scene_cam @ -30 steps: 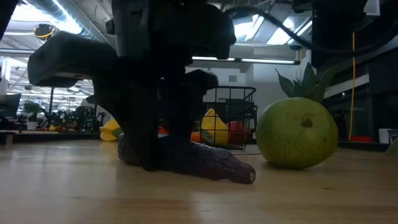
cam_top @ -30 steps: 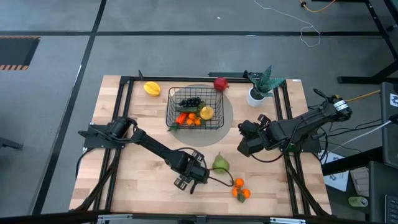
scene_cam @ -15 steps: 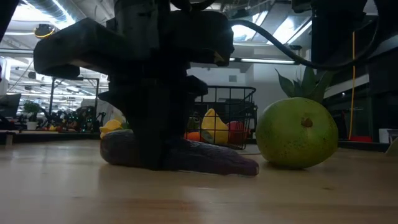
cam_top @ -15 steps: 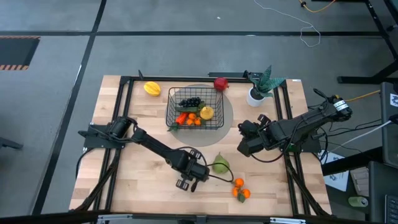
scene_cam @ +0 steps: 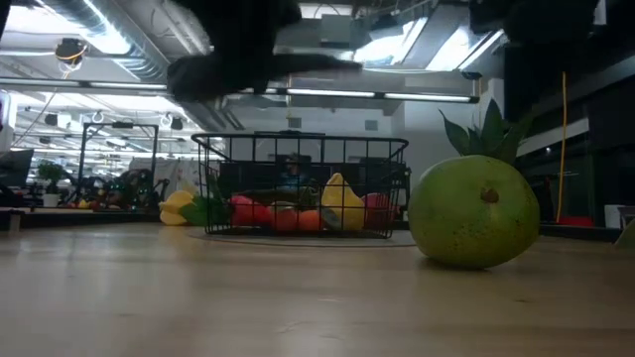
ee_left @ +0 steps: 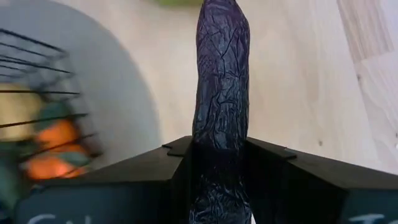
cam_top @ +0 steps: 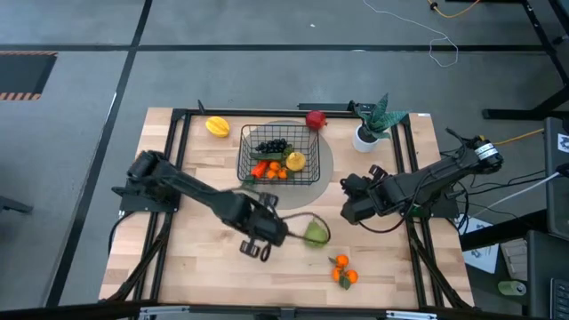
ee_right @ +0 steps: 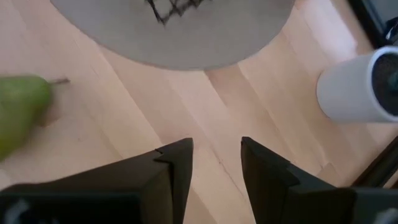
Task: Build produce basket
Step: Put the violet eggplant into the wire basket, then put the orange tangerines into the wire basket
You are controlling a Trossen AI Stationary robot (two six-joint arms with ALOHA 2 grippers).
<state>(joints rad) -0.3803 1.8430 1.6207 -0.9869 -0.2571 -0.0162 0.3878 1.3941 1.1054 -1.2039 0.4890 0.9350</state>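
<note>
Clamped in the left end effector (ee_left: 219,180) is the purple eggplant (ee_left: 221,81), held above the table (cam_top: 196,267) beside the green pear (cam_top: 316,234), short of the basket (cam_top: 280,156). Right end effector (ee_right: 216,163) is seen hovering near the white pot (ee_right: 360,87), fingers apart, nothing between them.

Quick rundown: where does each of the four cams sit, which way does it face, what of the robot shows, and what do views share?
High: overhead, straight down; both dark arms, black wire-mesh basket, left gripper.
Low: table height, level across; basket, green pear, arm undersides at the top.
Left wrist: on the left arm, past its fingers clamping the dark purple eggplant.
Right wrist: on the right arm; its gripper empty, fingers apart, white pot beyond.
Shared: pear in high, low and right wrist.
</note>
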